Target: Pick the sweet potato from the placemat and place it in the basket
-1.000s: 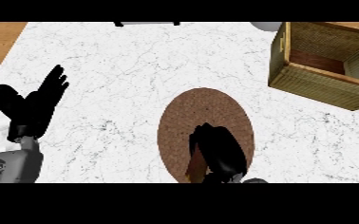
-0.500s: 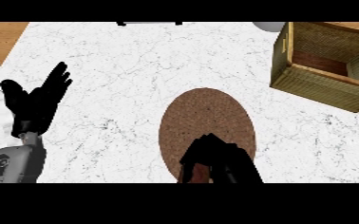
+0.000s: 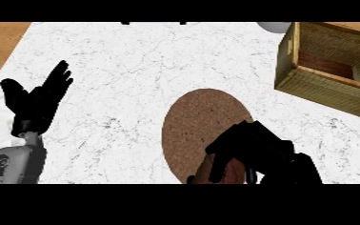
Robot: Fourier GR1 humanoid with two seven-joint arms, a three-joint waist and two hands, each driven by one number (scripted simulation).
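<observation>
A brown oval placemat (image 3: 200,124) lies on the white marble counter, right of the middle. My right hand (image 3: 256,148) is over its lower right part, fingers curled round the reddish-brown sweet potato (image 3: 224,170), of which only a strip shows below the fingers at the view's lower edge. A wooden basket (image 3: 320,66) stands at the upper right, its inside open to view. At the left edge my left hand (image 3: 38,100) rests open, fingers up.
A pale round object (image 3: 274,26) shows at the top edge, left of the basket. A strip of wooden surface (image 3: 10,38) borders the counter at the upper left. White marble (image 3: 141,66) stretches between the placemat and the far edge.
The view has barely shifted, so the placemat and basket sit almost where they were. My right hand stays curled round the sweet potato at the placemat's lower part. The left hand stays open.
</observation>
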